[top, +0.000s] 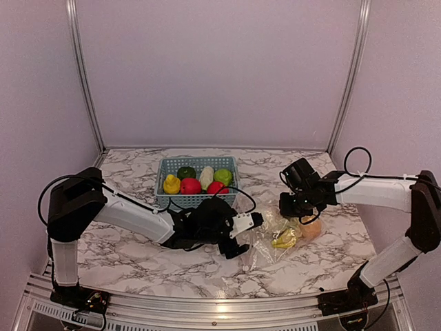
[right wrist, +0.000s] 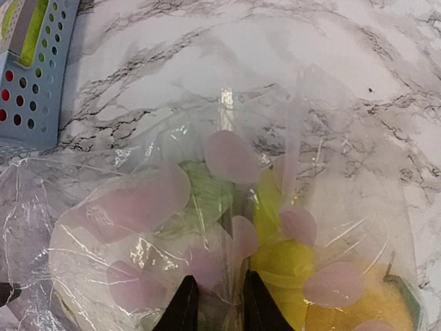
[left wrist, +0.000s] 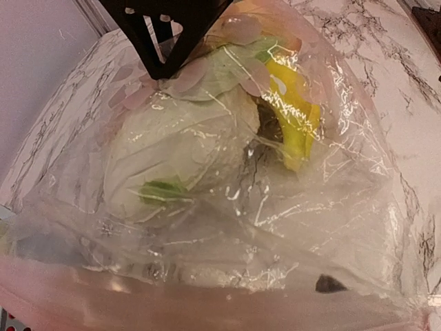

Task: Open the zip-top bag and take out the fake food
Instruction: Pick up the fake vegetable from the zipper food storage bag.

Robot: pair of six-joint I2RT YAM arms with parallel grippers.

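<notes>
The clear zip-top bag (top: 274, 236) lies on the marble table to the right of centre. Inside it is fake food: a white cauliflower with green leaves (left wrist: 180, 148), a yellow banana (left wrist: 295, 118) and an orange piece (right wrist: 389, 310). My right gripper (right wrist: 219, 307) is partly closed on a fold of the bag's far end, lifting it slightly. My left gripper (top: 245, 236) stands open at the bag's near end. The pale zipper strip (left wrist: 207, 307) runs right across the bottom of the left wrist view. One dark fingertip (left wrist: 331, 283) shows through the plastic.
A light blue slotted basket (top: 197, 198) stands behind the left gripper, holding yellow, red, green and white toy fruits. Its corner (right wrist: 34, 83) appears at the right wrist view's top left. Metal uprights and walls close off the back and sides.
</notes>
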